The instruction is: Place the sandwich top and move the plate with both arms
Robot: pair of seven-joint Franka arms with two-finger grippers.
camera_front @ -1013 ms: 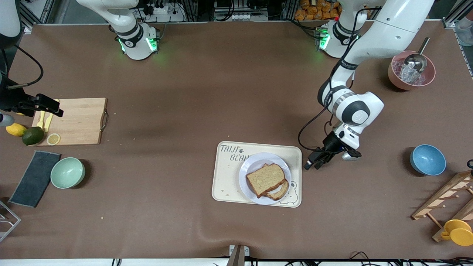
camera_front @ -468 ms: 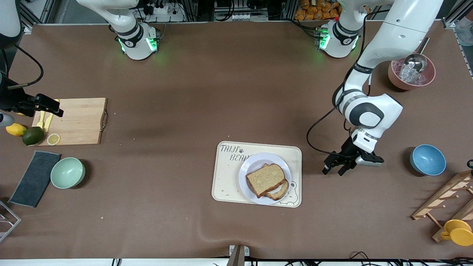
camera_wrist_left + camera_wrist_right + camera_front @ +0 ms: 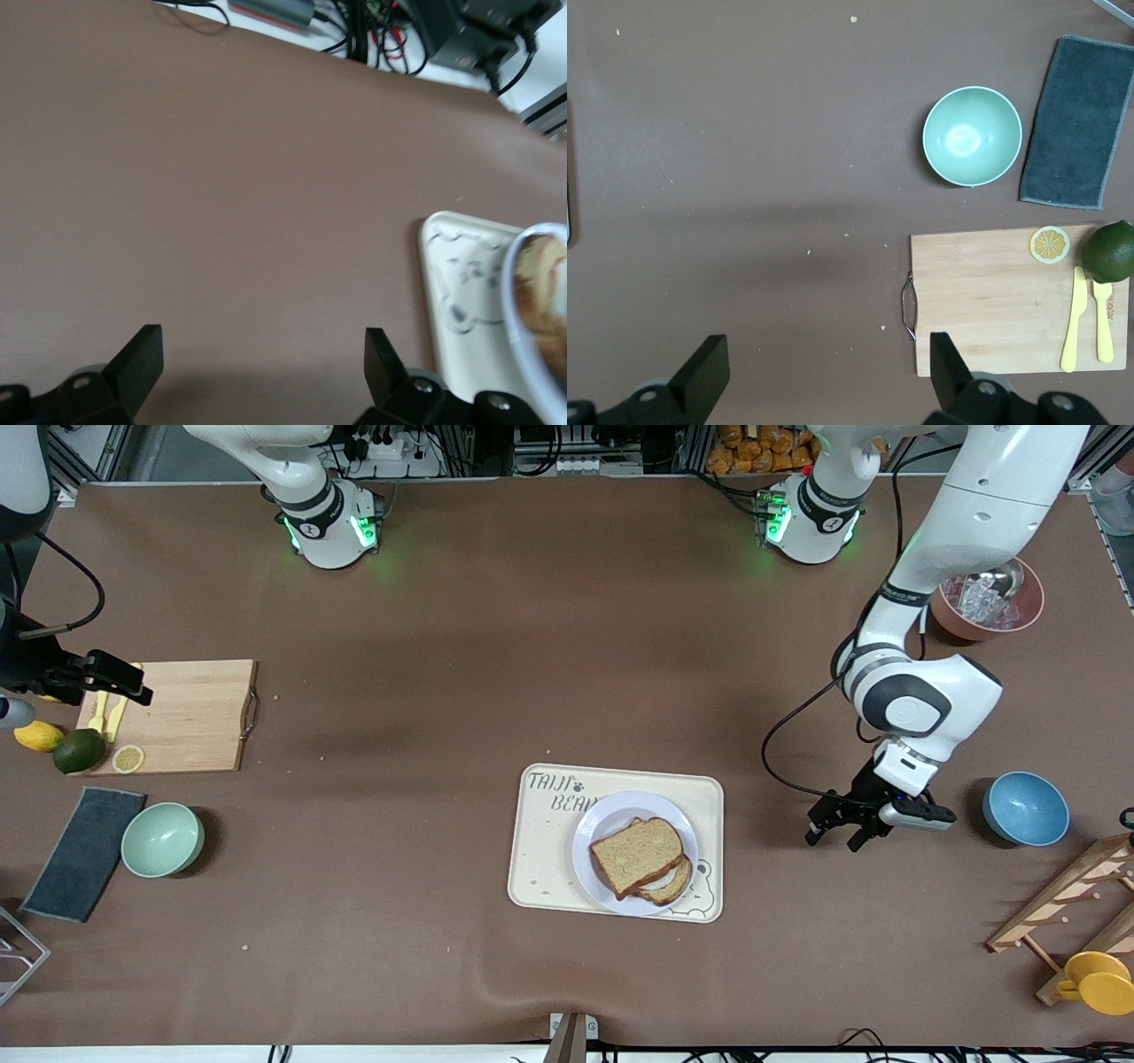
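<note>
Under the sandwich top (image 3: 637,855), lower slice mostly hidden; left tool (image 3: 834,830) and right tool (image 3: 113,679) both spread, empty.

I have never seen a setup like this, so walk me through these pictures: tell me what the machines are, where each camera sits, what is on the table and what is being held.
Two white robot arms stand at a brown table. One picture looks down from a high camera facing them; the other two come from cameras on each arm's wrist.

The left gripper hangs open and empty over bare table between the tray and the blue bowl. The right gripper, also open and empty, waits above the cutting board, which carries a lemon slice and yellow cutlery.

On the tray sits the plate with the sandwich top laid on the slice beneath. A mint bowl and a dark cloth lie nearer the front camera than the board.
</note>
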